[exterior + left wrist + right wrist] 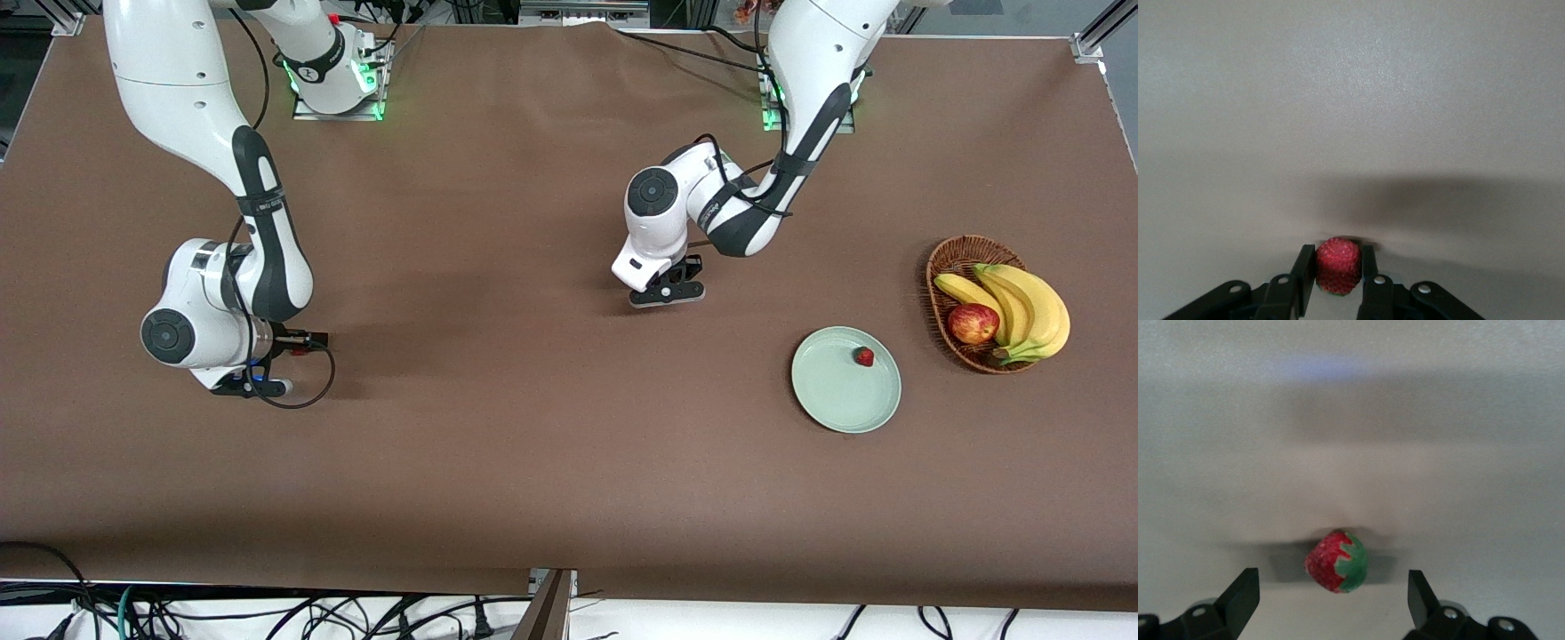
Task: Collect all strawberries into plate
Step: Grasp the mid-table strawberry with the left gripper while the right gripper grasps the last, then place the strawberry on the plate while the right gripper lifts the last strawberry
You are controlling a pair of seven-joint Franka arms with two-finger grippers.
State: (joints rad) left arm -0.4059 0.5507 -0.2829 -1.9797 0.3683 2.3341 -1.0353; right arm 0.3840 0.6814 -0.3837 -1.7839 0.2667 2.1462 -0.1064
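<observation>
- I read the table [533,462] as a wide brown sheet; a broad bare strip runs along its edge nearest the front camera, and more open room lies between the two arms.
- Plate [836,400] sits toward the left arm's end, well in from every table edge. One strawberry [864,356] lies in it, close to the rim nearest the basket.
- Wicker basket [947,267] stands just beside the plate, nearer the table's end, holding bananas [1031,307] and an apple [973,323].
- Left claw [669,292] is low over mid-table, well apart from the plate. In its wrist view the fingers [1303,263] are clamped on a second strawberry [1337,265], one pad on each side of the fruit.
- Right claw [253,384] is low at the right arm's end of the table, with open surface all round it.
- Its wrist view shows the fingers [1243,592] standing wide apart, a third strawberry [1336,561] lying on the table between them, touching neither, green top turned to one side.
</observation>
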